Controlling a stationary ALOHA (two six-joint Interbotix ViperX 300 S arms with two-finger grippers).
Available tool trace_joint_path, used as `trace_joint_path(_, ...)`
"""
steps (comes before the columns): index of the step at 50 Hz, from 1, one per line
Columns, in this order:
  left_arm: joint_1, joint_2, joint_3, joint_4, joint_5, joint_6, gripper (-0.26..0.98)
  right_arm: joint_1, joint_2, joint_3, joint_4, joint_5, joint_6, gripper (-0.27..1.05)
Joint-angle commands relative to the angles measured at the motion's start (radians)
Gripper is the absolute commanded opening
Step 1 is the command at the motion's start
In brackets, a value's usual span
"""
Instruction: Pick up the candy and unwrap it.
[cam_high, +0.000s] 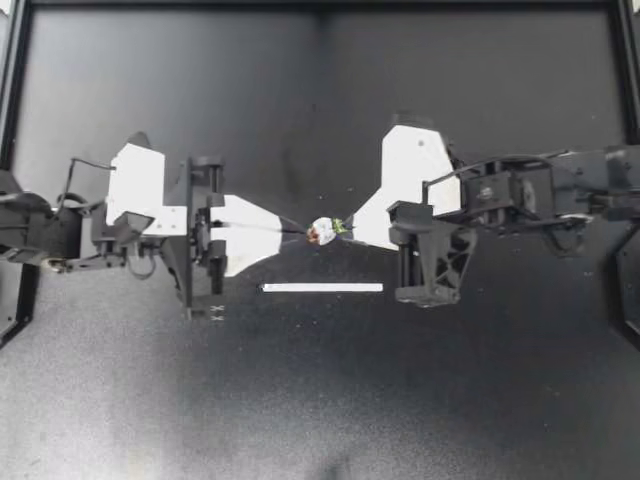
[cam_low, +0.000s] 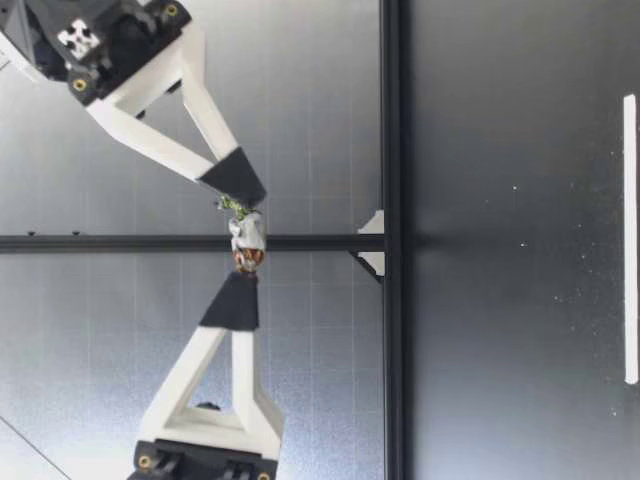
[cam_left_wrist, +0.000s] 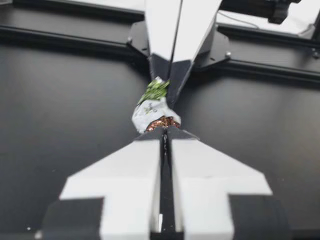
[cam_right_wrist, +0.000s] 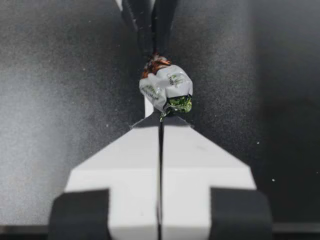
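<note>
A small candy (cam_high: 323, 231) in a silver wrapper, with one brown twisted end and one green twisted end, hangs above the table between my two grippers. My left gripper (cam_high: 302, 234) is shut on the brown end, seen close in the left wrist view on the candy (cam_left_wrist: 154, 113). My right gripper (cam_high: 346, 226) is shut on the green end, and the candy (cam_right_wrist: 166, 88) sits just ahead of its tips. In the low view the candy (cam_low: 246, 236) is held well above the table, my left gripper (cam_low: 245, 272) and my right gripper (cam_low: 240, 205) pinching opposite ends.
A white strip (cam_high: 322, 288) lies flat on the dark table just in front of the grippers; the same strip (cam_low: 629, 238) shows near the low camera. A black frame rail (cam_high: 320, 5) borders the table's far side.
</note>
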Motion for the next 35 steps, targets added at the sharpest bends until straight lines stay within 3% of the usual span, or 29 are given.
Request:
trace_joint_path(1, 0.002, -0.018, -0.015, 0.000, -0.005, -0.003, -0.15, 0.003, -0.015, -0.023, 0.000, -0.012, 0.002, -0.21)
trace_joint_path(18, 0.002, -0.072, 0.044, -0.020, -0.005, -0.005, -0.15, 0.003, -0.107, 0.074, 0.005, -0.020, 0.061, -0.21)
trace_joint_path(35, 0.002, -0.043, 0.000, -0.023, -0.005, -0.006, -0.15, 0.017, -0.054, 0.035, 0.005, -0.103, 0.061, -0.21)
